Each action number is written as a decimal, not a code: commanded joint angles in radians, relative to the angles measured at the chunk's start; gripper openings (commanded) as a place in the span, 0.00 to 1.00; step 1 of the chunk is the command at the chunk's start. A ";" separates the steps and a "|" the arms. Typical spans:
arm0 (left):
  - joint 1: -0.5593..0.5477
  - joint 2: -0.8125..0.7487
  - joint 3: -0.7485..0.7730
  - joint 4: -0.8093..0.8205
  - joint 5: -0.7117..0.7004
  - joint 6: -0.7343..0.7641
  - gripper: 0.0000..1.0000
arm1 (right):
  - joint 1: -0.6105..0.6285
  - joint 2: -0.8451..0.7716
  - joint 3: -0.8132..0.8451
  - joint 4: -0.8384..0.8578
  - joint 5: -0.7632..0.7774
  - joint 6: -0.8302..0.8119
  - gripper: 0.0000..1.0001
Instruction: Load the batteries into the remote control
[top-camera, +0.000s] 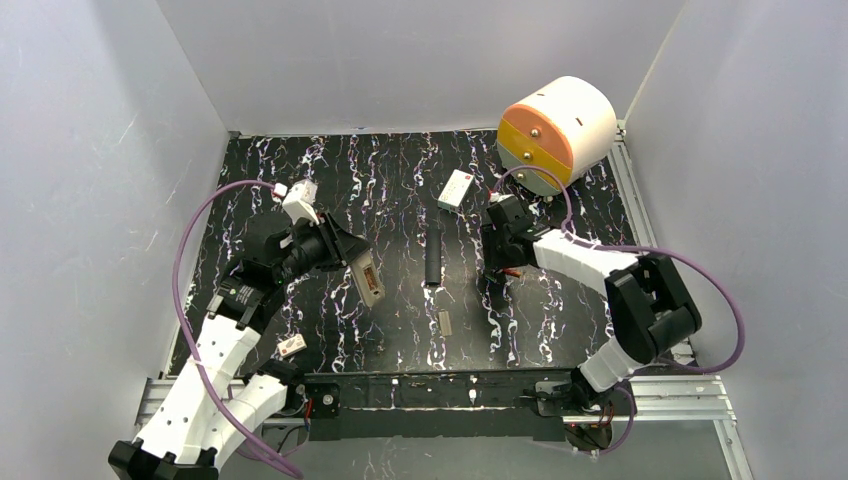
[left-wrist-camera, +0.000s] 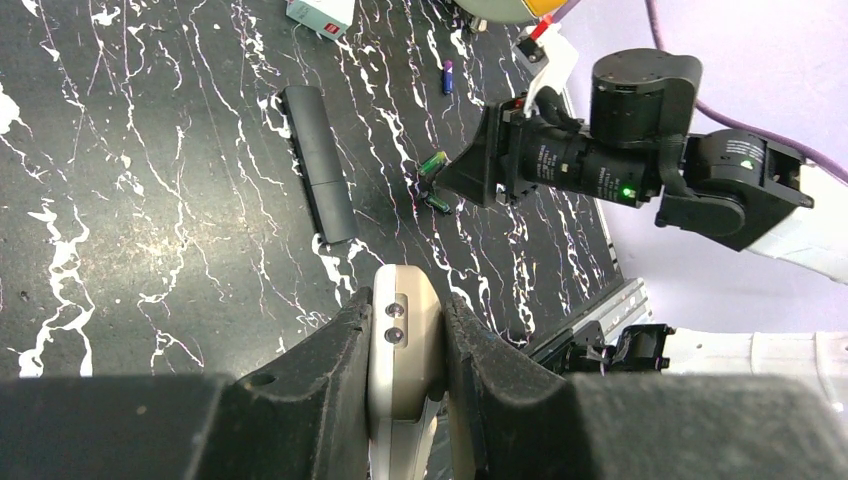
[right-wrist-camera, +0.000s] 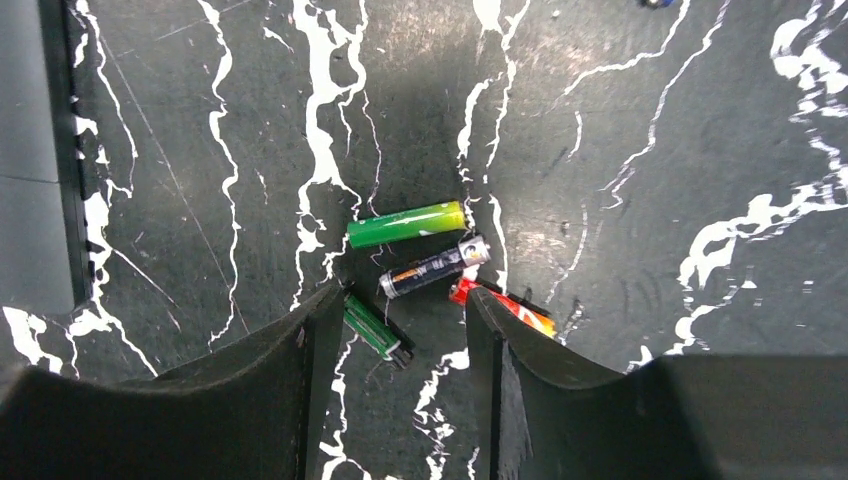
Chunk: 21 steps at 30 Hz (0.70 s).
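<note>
Lower centre, left wrist view: left gripper (left-wrist-camera: 407, 305) clenched on remote control (left-wrist-camera: 398, 365). Mid-frame, right wrist view: four batteries (right-wrist-camera: 407, 224) clustered on marbled table (right-wrist-camera: 650, 150); right gripper (right-wrist-camera: 400, 298) jaws apart, straddling cluster, grasping nothing.

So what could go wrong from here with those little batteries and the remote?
The batteries lie bunched under the open right gripper, so closing might catch two or scatter them. The left gripper pinches the remote control by one end; pushing a battery in could tilt it.
</note>
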 joint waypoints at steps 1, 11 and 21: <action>-0.001 0.001 -0.002 0.024 0.029 0.015 0.00 | 0.002 0.039 0.029 0.045 -0.042 0.156 0.54; -0.002 0.014 0.021 0.011 0.059 0.031 0.00 | 0.040 0.025 0.086 0.016 0.075 -0.005 0.49; -0.001 0.034 0.029 0.010 0.058 0.026 0.00 | 0.041 0.009 0.079 0.012 -0.121 -0.506 0.60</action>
